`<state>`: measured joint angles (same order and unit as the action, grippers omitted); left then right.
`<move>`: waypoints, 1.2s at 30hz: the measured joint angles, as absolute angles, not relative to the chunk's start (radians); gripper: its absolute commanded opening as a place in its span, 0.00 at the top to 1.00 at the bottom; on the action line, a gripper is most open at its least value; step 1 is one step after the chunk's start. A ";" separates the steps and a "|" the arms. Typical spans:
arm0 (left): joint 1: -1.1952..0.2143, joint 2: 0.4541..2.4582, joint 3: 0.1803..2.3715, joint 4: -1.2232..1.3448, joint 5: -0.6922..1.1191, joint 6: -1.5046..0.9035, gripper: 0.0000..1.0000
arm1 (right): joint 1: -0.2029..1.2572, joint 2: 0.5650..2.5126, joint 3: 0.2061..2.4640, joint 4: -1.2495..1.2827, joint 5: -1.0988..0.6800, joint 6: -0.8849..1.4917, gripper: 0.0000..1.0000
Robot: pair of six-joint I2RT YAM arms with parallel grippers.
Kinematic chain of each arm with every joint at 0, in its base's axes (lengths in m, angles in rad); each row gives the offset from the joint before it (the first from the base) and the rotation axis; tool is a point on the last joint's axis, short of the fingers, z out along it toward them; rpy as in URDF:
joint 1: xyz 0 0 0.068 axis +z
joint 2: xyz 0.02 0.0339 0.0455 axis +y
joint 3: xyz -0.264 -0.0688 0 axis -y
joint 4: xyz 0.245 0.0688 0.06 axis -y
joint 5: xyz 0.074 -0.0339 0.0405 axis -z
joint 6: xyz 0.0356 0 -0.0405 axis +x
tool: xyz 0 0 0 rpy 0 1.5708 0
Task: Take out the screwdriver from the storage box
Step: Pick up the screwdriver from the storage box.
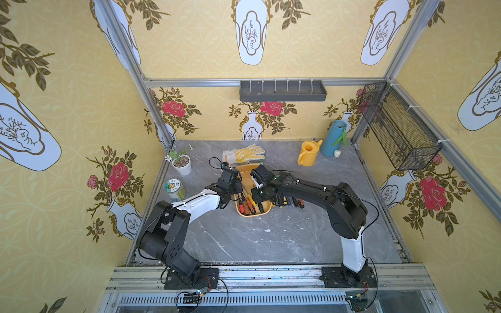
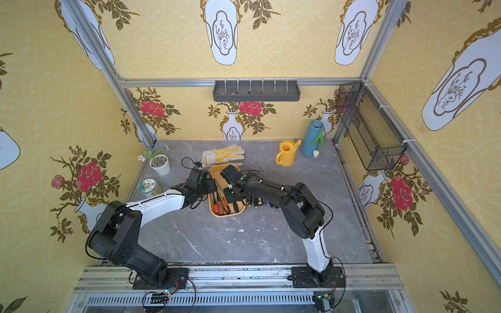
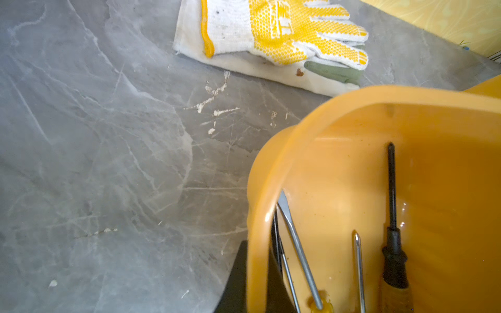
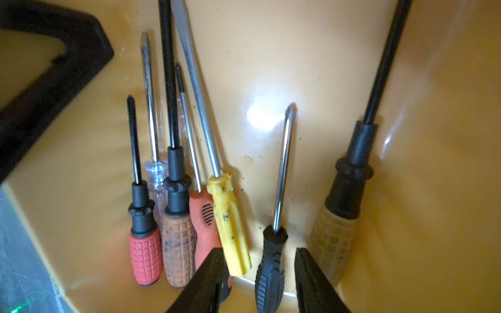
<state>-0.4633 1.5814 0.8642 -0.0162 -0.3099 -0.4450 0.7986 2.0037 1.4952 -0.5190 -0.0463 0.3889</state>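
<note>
Screwdriver (image 4: 272, 260), ribbed black handle between parted jaws of right gripper (image 4: 259, 251), is pointing chrome shaft away. Left gripper (image 3: 256, 276) is clamping glossy storage box (image 3: 379, 94).

white and yellow dotted work gloves (image 1: 245, 155) near back wall, yellow watering can (image 1: 308, 153) just beside blue vase (image 1: 334, 138), small white plant pot (image 1: 181, 164), round lidded tin (image 1: 174, 189), grey wall tray (image 1: 282, 91), black wire-mesh basket (image 1: 398, 127), grey marble table (image 1: 271, 235)

free: gaps flanking black-handled screwdriver (image 4: 271, 260) | obstacles: yellow-handled screwdriver (image 4: 230, 225), storage box (image 4: 447, 135) wall
</note>
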 measured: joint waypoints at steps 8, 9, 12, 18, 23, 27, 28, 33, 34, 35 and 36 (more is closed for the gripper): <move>-0.465 1.586 0.871 -0.016 -0.310 -0.445 1.00 | 0.806 2.008 1.495 -0.524 -0.024 0.389 0.60; -0.465 1.586 0.871 -0.017 -0.310 -0.445 1.00 | 0.807 2.006 1.494 -0.524 -0.019 0.389 0.63; -0.465 1.584 0.868 -0.020 -0.310 -0.445 1.00 | 0.807 1.998 1.496 -0.524 0.007 0.385 0.72; -0.467 1.565 0.855 -0.027 -0.310 -0.445 1.00 | 0.809 2.005 1.570 -0.554 0.102 0.360 0.71; -0.468 1.550 0.851 -0.034 -0.310 -0.445 1.00 | 0.812 2.042 1.606 -0.599 0.174 0.342 0.71; -0.469 1.540 0.851 -0.052 -0.318 -0.450 1.00 | 0.834 2.076 1.622 -0.634 0.226 0.345 0.65; -0.469 1.539 0.851 -0.055 -0.319 -0.454 1.00 | 0.841 2.082 1.626 -0.639 0.240 0.352 0.63; -0.469 1.539 0.851 -0.090 -0.337 -0.474 1.00 | 0.884 2.132 1.669 -0.692 0.329 0.393 0.63; -0.469 1.539 0.851 -0.094 -0.338 -0.478 1.00 | 0.889 2.140 1.675 -0.700 0.347 0.398 0.63; -0.469 1.539 0.851 -0.099 -0.340 -0.480 1.00 | 0.896 2.147 1.677 -0.706 0.366 0.410 0.63; -0.469 1.539 0.850 -0.102 -0.340 -0.484 1.00 | 0.900 2.152 1.674 -0.710 0.381 0.423 0.64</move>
<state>-0.4686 1.5387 0.8501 -0.1017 -0.3405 -0.4835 0.9005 2.1517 1.6745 -0.7101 0.3809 0.4229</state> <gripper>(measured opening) 0.099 0.369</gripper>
